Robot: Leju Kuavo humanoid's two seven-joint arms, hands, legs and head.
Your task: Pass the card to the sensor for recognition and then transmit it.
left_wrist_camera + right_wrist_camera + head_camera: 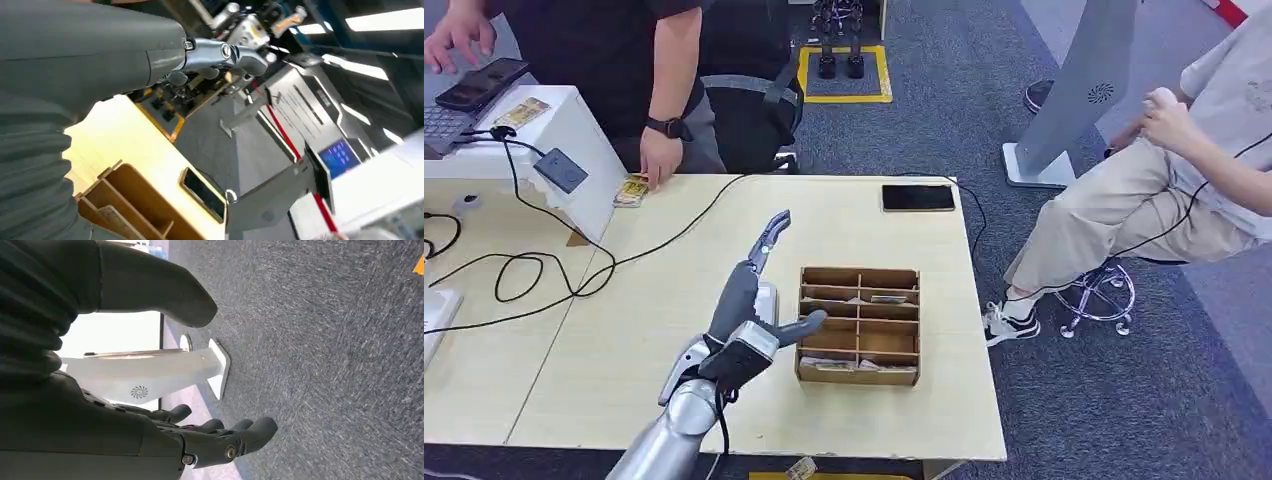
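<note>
Wooden table (674,330), left robot hand (749,305) released above it, right robot hand (150,440) released, empty.

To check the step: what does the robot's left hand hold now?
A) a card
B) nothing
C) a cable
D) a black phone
B: the left hand hovers over the table beside the wooden box, fingers spread and with nothing between them.
</note>
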